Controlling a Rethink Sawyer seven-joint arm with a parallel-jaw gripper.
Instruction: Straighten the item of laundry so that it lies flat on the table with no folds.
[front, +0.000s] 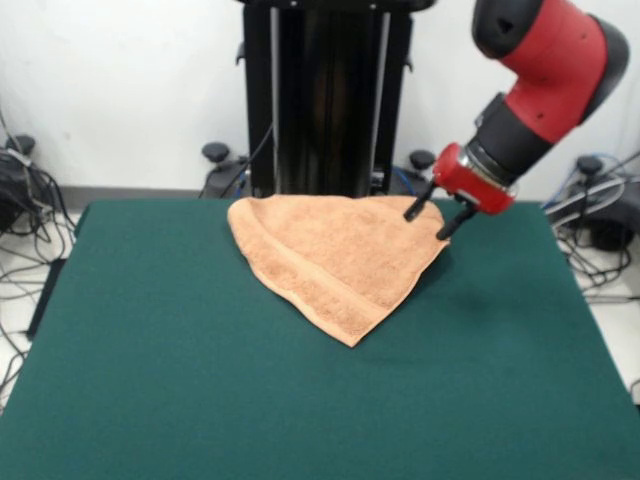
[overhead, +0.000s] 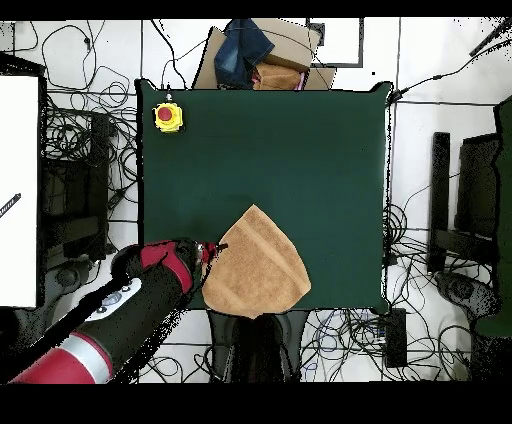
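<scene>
The orange-tan towel (front: 335, 255) lies folded into a rounded triangle at the far middle of the green table (front: 150, 350), its point toward the camera and a woven band along its lower left edge. In the overhead view the towel (overhead: 255, 268) lies at the table's (overhead: 300, 150) bottom edge, near the robot's base. My gripper (front: 428, 225) is open at the towel's right far corner, its two fingers apart just over the cloth edge. It shows in the overhead view (overhead: 214, 248) at the towel's left side. No tag shows.
A yellow box with a red button (overhead: 168, 117) sits at the table's top left corner in the overhead view. A cardboard box with blue cloth (overhead: 255, 50) stands beyond the table's top edge. The black pedestal (front: 325, 100) stands behind the towel.
</scene>
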